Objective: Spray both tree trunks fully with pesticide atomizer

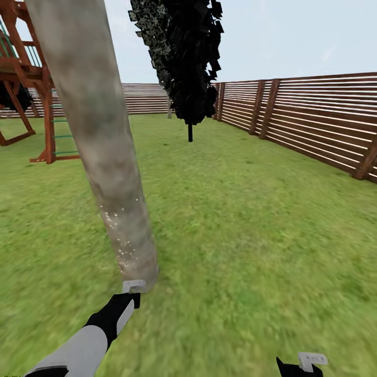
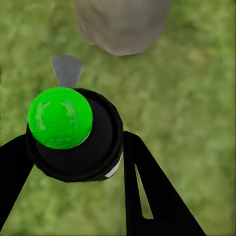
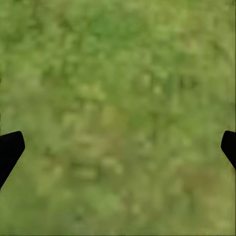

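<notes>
A thick, mottled grey-brown tree trunk (image 1: 99,146) rises close in front of me, leaning across the left of the head view. White specks of pesticide (image 1: 123,238) dot its lower part. My left gripper (image 1: 133,288) hovers just before the trunk's base. In the left wrist view it (image 2: 73,157) is shut on the pesticide atomizer (image 2: 73,142), a black round body with a bright green top and a grey nozzle pointing at the trunk base (image 2: 123,24). My right gripper (image 1: 309,364) hangs low at the right, open over bare grass (image 3: 118,147).
A dark-leaved tree (image 1: 183,57) on a thin dark stem stands farther back on the lawn. A brown slatted fence (image 1: 314,120) runs along the right and the back. A wooden play frame (image 1: 31,78) stands at the far left. Lawn stretches out to the right of the trunk.
</notes>
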Motion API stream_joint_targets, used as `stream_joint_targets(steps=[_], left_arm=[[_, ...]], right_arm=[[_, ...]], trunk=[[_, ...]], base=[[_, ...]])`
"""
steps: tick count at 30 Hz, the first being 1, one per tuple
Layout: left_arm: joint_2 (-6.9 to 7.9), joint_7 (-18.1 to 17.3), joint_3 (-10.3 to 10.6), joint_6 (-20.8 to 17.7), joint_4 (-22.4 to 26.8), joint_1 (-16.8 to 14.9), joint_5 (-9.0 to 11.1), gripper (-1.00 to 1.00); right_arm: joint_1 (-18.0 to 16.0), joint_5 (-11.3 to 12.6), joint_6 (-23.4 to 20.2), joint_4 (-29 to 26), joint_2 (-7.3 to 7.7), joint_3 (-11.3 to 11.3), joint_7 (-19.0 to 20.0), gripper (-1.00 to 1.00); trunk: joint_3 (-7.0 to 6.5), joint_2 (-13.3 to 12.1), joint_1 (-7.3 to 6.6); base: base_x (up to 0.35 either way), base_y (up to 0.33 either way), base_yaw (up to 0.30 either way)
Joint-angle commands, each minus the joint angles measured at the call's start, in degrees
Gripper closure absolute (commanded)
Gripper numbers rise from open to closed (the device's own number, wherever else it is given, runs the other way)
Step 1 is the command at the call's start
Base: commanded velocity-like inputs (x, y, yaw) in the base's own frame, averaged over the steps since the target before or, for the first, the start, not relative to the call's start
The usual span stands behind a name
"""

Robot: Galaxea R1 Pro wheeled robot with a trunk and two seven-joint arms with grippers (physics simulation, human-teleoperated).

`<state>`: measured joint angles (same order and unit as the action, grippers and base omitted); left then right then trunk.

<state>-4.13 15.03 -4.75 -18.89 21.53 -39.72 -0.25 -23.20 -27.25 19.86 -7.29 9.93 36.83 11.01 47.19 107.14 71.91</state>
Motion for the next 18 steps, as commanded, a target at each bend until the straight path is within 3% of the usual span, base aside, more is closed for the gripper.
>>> stream_joint_targets(steps=[1,8,18], left_arm=[[0.0,0.0,0.01,0.0,0.0,0.0,-0.02,1.0],[0.0,0.0,0.01,0.0,0.0,0.0,-0.09,1.0],[0.0,0.0,0.01,0.0,0.0,0.0,-0.02,1.0]], right_arm=[[0.0,0.0,0.0,0.0,0.0,0.0,-0.01,-1.0],[0.0,0.01,0.0,0.0,0.0,0.0,-0.02,-1.0],[0.0,0.0,0.0,0.0,0.0,0.0,-0.01,-1.0]], trunk=[[0.0,0.0,0.0],[0.0,0.0,0.0],[0.0,0.0,0.0]], base=[[0.233,-0.187,0.275],[0.037,-0.243,0.269],[0.0,-0.272,0.017]])
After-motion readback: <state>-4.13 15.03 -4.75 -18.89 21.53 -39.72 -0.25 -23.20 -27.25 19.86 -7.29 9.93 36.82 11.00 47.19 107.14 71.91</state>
